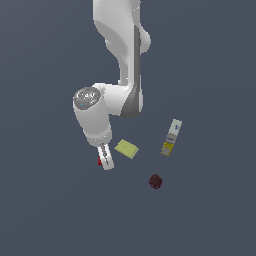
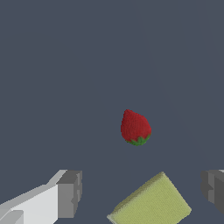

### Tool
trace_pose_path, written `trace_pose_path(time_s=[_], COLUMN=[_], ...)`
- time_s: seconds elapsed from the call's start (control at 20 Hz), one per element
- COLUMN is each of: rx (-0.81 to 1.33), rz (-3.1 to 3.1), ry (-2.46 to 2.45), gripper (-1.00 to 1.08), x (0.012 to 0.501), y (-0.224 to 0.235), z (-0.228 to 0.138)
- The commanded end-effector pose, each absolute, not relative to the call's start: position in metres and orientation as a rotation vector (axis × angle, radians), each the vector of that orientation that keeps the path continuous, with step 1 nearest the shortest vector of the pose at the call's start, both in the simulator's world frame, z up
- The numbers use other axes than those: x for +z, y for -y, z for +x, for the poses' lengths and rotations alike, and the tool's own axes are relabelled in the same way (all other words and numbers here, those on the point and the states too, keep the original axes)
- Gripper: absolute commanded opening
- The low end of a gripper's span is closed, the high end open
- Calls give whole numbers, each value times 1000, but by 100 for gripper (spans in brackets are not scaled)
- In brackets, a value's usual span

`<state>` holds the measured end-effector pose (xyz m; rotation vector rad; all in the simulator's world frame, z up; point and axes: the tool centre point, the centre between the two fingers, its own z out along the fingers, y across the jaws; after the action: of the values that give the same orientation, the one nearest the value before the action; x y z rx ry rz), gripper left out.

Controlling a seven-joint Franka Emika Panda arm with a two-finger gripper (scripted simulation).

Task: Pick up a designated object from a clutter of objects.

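The designated object, a tiny red strawberry (image 2: 135, 127) with a green top, lies on the dark floor. In the exterior view the strawberry (image 1: 100, 161) shows only as a red speck, partly hidden by the fingers. My gripper (image 1: 106, 163) hangs low just to its right in that view. In the wrist view the gripper (image 2: 142, 192) is open, its grey fingertips (image 2: 70, 194) wide apart with nothing held between them. The strawberry sits beyond the fingertips, not between them. The rest of the clutter of objects lies nearby.
A flat yellow rectangle (image 1: 126, 148) lies close beside the gripper and shows between the fingers as the yellow rectangle (image 2: 151, 203). A dark maroon ball (image 1: 155, 181) and a long white-and-yellow box (image 1: 171, 137) lie toward the exterior view's right.
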<state>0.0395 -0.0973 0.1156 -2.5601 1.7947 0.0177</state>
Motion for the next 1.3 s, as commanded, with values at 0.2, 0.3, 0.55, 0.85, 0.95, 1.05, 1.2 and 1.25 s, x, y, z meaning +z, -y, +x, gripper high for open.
trace_pose_path(time_s=[0.2,0.3,0.55,0.85,0.95,1.05,1.2,1.25], rx=[8,6,1,1,1,1,1,1], rz=[-2418,-2386,-2334,-2326,-2325,-2325,-2323,-2323], ry=[-1995,-2036,-2102,-2112,-2113,-2113,-2115,-2116], gripper=[100,100,100,100,100,100,100,100], x=[89,84,75,73,70,65,52,47], y=[111,114,119,120,120,120,120,120], z=[37,36,35,34,34,34,33,33])
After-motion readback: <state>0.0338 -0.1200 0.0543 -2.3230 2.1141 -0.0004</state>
